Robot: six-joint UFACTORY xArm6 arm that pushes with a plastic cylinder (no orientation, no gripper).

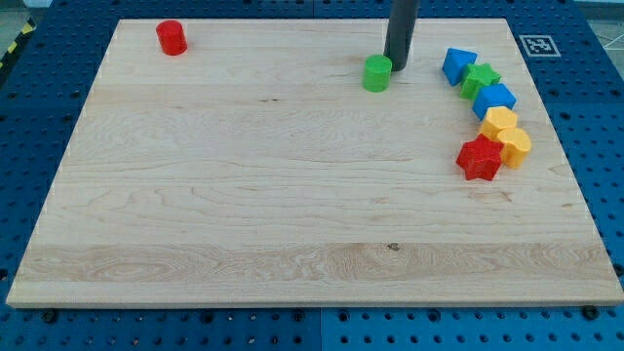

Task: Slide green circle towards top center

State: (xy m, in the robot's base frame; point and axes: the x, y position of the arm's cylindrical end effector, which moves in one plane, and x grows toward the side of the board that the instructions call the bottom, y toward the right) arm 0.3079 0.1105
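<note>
my tip (397, 66) just right of green circle (377, 73), near board's top centre

The dark rod (401, 29) runs out of the picture at the far edge, so its upper part is cut off. The green star (481, 78) hides part of the blue block (458, 64) behind it, whose exact shape cannot be told.

Only a straight, round rod is seen, dark grey to black throughout. A smooth, plain surface is shown down to my tip (395, 66).
</note>
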